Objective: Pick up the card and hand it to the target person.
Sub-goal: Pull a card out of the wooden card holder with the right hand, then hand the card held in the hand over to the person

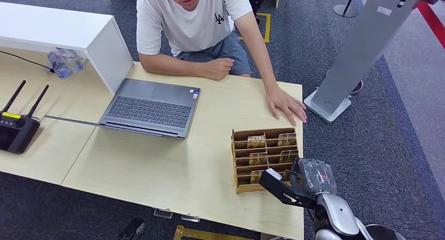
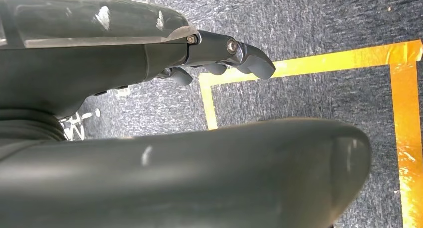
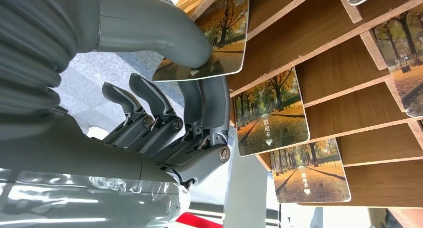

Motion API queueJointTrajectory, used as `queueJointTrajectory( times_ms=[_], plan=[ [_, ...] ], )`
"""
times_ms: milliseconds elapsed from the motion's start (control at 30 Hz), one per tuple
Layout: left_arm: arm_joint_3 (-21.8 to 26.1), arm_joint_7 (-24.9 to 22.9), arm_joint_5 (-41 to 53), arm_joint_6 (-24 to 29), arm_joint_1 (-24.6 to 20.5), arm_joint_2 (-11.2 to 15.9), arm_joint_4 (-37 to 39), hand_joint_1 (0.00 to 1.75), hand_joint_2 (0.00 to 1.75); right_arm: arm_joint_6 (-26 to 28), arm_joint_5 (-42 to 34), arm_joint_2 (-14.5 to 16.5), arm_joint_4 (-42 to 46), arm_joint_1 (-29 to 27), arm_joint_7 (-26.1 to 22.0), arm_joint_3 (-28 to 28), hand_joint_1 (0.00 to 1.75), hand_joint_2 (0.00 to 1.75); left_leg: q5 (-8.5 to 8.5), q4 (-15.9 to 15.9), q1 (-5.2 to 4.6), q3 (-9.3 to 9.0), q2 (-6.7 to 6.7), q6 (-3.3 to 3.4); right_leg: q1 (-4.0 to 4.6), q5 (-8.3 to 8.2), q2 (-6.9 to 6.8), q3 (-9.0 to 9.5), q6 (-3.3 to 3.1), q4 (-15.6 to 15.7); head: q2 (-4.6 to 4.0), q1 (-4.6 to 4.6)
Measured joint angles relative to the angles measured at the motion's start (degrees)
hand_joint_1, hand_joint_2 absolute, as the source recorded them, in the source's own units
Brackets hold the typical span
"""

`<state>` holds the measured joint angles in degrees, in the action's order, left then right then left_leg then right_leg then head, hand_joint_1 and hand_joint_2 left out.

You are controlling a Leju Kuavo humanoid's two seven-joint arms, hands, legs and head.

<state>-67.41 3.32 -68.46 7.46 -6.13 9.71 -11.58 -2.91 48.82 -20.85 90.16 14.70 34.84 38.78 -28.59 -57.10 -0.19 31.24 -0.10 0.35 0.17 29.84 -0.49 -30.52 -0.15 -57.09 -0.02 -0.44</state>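
The card (image 3: 209, 43) sits in a near slot of the wooden rack (image 1: 241, 164) at the bench (image 1: 173, 171) corner, pinched between the right hand's (image 3: 164, 108) thumb and fingers, its long axis running out of the slot toward the hand. The person's hand (image 1: 286, 104) rests flat just beyond the rack, so the handover lies straight ahead. The left hand (image 2: 219, 58) hangs over the floor, fingers curled, holding nothing.

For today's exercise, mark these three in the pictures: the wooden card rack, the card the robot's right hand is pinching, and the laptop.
wooden card rack (image 1: 240, 164), head view, left side wall.
card (image 3: 227, 43), right wrist view, printed face above the thumb.
laptop (image 1: 148, 111), head view, middle of the keyboard.
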Motion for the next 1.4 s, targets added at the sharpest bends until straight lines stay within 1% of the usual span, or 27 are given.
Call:
queueJointTrajectory(
  times_ms=[367, 500, 633, 767, 867, 1000, 1167, 1400],
  plan=[
    [0.0, 0.3, 0.0, -0.2, 0.0, 0.0, 0.0, 0.0, 0.0, 0.8, -0.9, 0.0, 0.1, 0.0, -1.0, 0.0, 1.68, 1.75, 0.0, 0.0, 0.0, 0.01, 0.0, 0.0, 0.0, 0.0, 0.0, 0.0, 0.0, 0.0, 0.0, 0.0],
    [0.0, 0.3, -0.4, 0.1, 0.0, 0.0, 0.0, 0.0, 0.0, 3.0, -1.1, -0.1, 2.1, 0.0, -2.1, -0.3, 1.68, 1.75, 0.0, 0.0, 0.0, 0.01, 0.0, 0.0, 0.0, 0.0, 0.0, -0.01, 0.0, 0.0, 0.0, -0.01],
    [0.1, 0.3, -0.5, 0.2, 0.1, 0.1, 0.0, 0.0, 0.0, 5.9, -1.9, -0.5, 6.5, 0.1, -3.9, -1.3, 1.68, 1.75, 0.0, 0.0, 0.0, 0.01, 0.0, 0.0, 0.0, 0.0, 0.0, -0.01, 0.0, 0.0, 0.0, -0.01],
    [0.1, 0.6, -0.5, 0.2, 0.1, 0.1, 0.0, 0.0, 0.0, 9.7, -4.0, -1.1, 11.9, 0.3, -7.3, -2.5, 1.68, 1.75, 0.0, 0.0, 0.0, 0.02, 0.0, 0.0, 0.0, 0.0, 0.0, -0.01, 0.0, 0.0, 0.0, 0.01],
    [0.1, 1.0, -0.3, 0.1, 0.2, 0.1, 0.0, 0.0, 0.0, 12.9, -5.2, -1.3, 15.4, 0.3, -11.1, -3.2, 1.68, 1.75, 0.0, 0.0, 0.0, 0.02, 0.0, 0.0, 0.0, 0.0, 0.0, -0.01, 0.0, 0.0, 0.0, 0.0],
    [0.1, 1.1, 0.0, -0.2, 0.1, 0.1, 0.0, 0.0, 0.0, 15.8, -6.6, -1.0, 17.4, 0.8, -16.0, -3.2, 1.68, 1.75, 0.0, 0.0, 0.0, 0.02, 0.0, 0.0, 0.0, 0.0, 0.0, 0.0, 0.0, 0.0, 0.0, 0.01],
    [0.1, 1.1, 0.2, -0.3, -0.1, 0.1, 0.0, 0.0, 0.0, 19.9, -8.4, 0.9, 16.5, 2.3, -22.1, -2.6, 1.68, 1.75, 0.0, 0.0, 0.0, 0.03, 0.0, 0.0, 0.0, 0.0, -0.01, 0.0, 0.0, 0.0, 0.0, 0.0],
    [0.0, 1.0, 0.6, -0.4, -0.9, -0.1, 0.0, 0.0, 0.0, 28.4, -4.4, 4.3, 10.1, 5.5, -27.3, -1.4, 1.68, 1.75, 0.0, 0.0, 0.0, 0.05, -0.01, 0.0, 0.0, 0.0, -0.01, 0.0, 0.0, 0.0, 0.0, 0.0]
  ],
)
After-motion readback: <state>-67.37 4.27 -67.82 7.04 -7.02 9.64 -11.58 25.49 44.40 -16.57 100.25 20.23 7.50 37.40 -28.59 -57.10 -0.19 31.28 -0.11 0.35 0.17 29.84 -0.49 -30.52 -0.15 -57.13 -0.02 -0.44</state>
